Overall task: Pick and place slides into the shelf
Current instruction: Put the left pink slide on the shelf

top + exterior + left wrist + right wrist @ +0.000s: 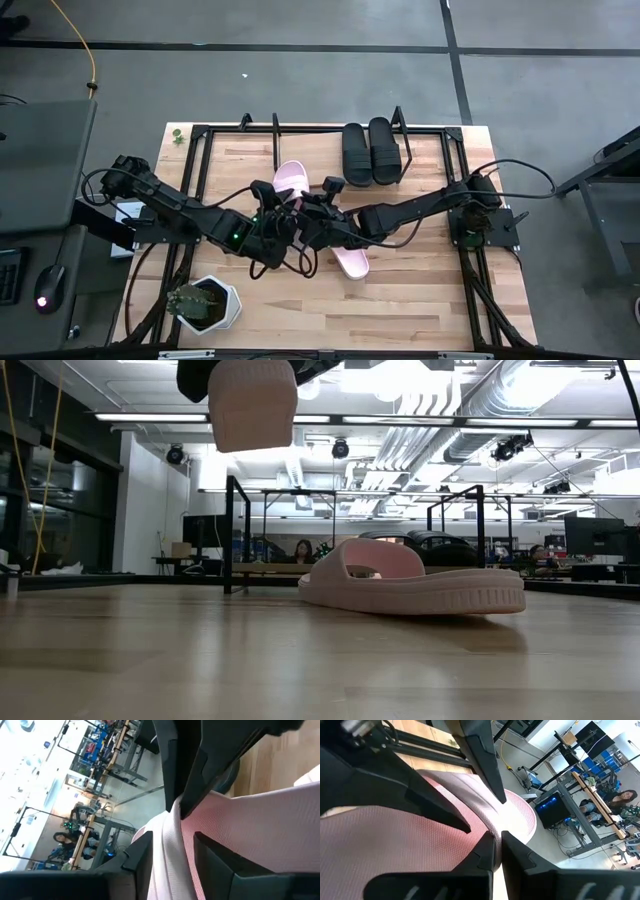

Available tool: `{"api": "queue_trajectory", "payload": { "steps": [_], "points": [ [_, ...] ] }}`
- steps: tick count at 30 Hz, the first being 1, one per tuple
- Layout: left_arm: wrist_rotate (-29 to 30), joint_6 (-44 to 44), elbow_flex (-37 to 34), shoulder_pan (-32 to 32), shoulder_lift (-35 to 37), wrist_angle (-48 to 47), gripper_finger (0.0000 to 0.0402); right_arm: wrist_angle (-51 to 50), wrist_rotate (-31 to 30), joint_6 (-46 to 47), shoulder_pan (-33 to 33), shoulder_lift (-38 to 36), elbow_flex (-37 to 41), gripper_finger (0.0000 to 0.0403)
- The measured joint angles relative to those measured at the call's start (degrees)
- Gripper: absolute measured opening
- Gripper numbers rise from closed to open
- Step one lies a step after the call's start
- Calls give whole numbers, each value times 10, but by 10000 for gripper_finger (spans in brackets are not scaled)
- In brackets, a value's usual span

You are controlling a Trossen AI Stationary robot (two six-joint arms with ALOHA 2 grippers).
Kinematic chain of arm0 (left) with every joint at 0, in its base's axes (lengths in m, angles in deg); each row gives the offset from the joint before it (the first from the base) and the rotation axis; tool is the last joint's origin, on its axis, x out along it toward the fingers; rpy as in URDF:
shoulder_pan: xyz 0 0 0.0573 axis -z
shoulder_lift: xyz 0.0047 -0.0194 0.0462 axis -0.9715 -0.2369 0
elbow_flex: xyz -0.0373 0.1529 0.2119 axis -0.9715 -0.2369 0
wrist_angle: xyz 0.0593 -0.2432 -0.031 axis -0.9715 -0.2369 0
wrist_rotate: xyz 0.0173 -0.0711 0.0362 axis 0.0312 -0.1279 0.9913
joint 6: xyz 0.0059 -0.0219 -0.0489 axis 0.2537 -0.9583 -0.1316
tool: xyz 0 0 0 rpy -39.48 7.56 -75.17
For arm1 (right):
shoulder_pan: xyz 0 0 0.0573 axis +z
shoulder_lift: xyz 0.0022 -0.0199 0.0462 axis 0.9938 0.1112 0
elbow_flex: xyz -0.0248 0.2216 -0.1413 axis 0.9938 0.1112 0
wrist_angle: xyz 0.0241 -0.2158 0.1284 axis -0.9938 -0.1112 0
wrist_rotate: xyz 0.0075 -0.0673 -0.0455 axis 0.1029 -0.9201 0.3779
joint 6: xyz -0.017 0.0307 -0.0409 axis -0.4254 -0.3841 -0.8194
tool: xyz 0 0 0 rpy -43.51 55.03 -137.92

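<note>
Wooden bench point(420, 300) below: pink slide point(291, 180) raised off it, clamped in right gripper point(312, 212); left gripper point(283, 212) alongside, jaws loosened around its edge.

One camera looks straight down on the whole bench point(400, 300). Another sits at bench height, looking level across. Both wrist cameras sit close against the raised pink slide point(291, 178).

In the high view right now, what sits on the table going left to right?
Potted green plant in a white pot → raised pale pink slide → pale pink slide lying flat → pair of black slides on the shelf.
</note>
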Motion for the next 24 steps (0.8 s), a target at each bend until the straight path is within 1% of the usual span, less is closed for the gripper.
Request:
{"api": "queue_trajectory", "payload": {
  "steps": [5,9,14,18,23,24],
  "points": [
    [-11,-2,0,-24,0,0,128,2,-6,-3,5,0,0,0],
    [-33,-3,0,-40,0,0,129,1,-7,-2,5,0,0,0],
    [-24,-1,0,-39,0,0,124,2,-5,-3,4,0,0,0],
    [-13,-1,0,-39,0,0,92,2,-5,-3,4,0,0,0],
    [-11,-2,0,-39,0,0,21,1,-4,-2,4,0,0,0],
    [-11,-2,0,-39,0,0,12,1,-4,-2,4,0,0,0]
  ]
}}
